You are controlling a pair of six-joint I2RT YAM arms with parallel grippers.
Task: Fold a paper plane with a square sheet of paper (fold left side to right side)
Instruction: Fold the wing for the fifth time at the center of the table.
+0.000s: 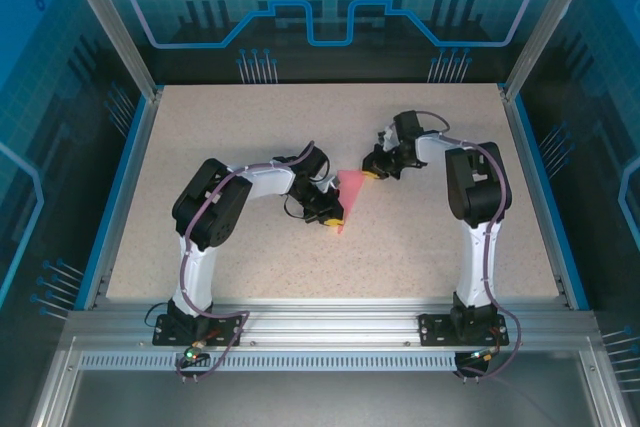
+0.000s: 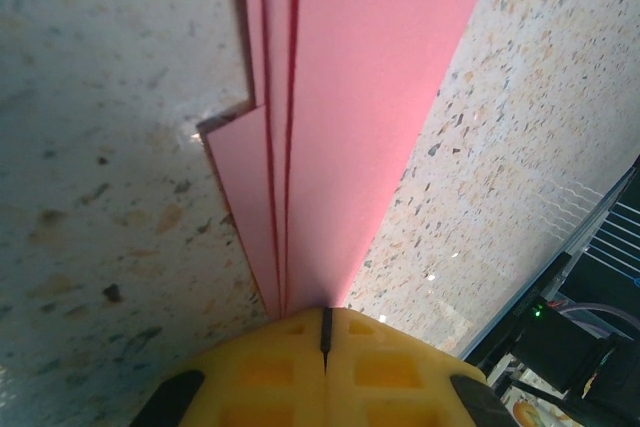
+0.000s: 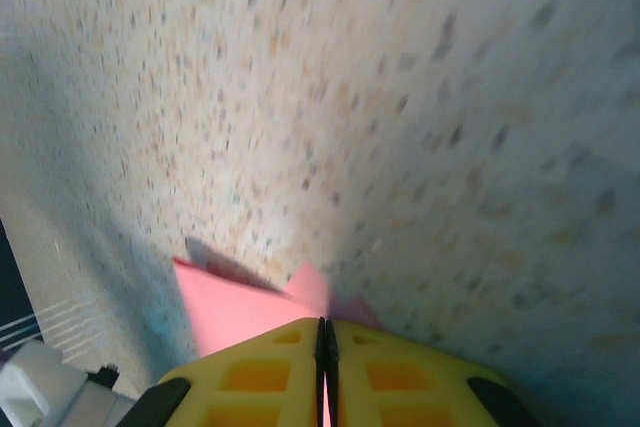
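Left gripper (image 2: 326, 319) pinching narrow tip of pink-red folded paper plane (image 2: 350, 97), right gripper (image 3: 323, 332) pressing on wide end, over speckled beige bench (image 1: 250, 127); blue walls (image 1: 50, 147) surrounding.

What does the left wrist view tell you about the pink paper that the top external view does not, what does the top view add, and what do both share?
Left wrist view: the paper plane as separate stacked layers, with a shorter flap on one side, widening away from the shut yellow fingers of the left gripper. Top external view: the plane's whole tapering outline, with the right gripper at its wide end. Both: the left gripper pinching the narrow end, over the speckled table.
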